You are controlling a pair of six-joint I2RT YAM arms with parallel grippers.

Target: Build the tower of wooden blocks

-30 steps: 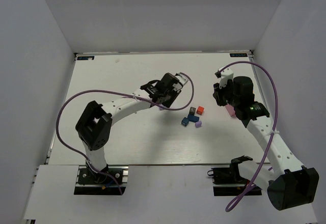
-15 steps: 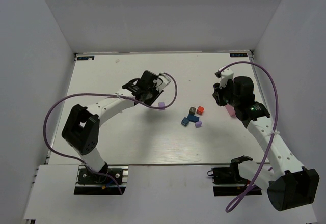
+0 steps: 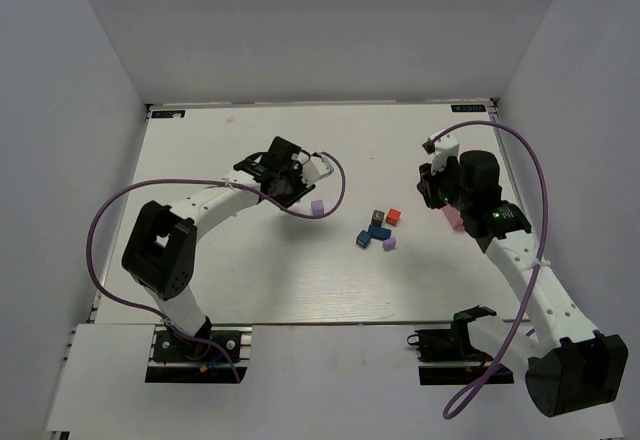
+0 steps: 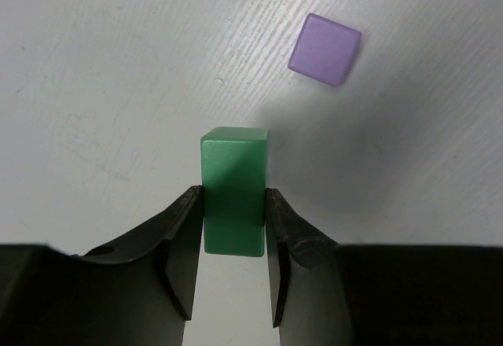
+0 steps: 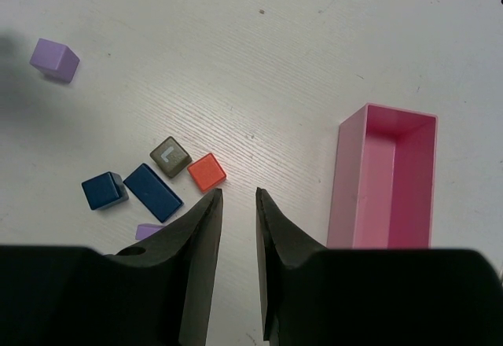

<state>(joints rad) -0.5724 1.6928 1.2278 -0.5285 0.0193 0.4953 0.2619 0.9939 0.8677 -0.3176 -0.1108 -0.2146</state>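
Tabletop [image 3: 250,280], left claw [image 4: 233,198] gripping green block [image 4: 234,165], right claw [image 5: 238,196] ajar, empty, half-hiding purple block [image 5: 147,230]

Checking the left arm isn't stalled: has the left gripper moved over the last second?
Yes. Seen from above, the left gripper, shut on a green block, has shifted left, away from the lone purple cube.

Bare counter [image 3: 260,280] at left and near edge. Blocked midway by block cluster [image 3: 377,231]; purple cube [image 3: 317,206] ahead of left tool [image 4: 233,196]; pink tray [image 5: 350,189] right.
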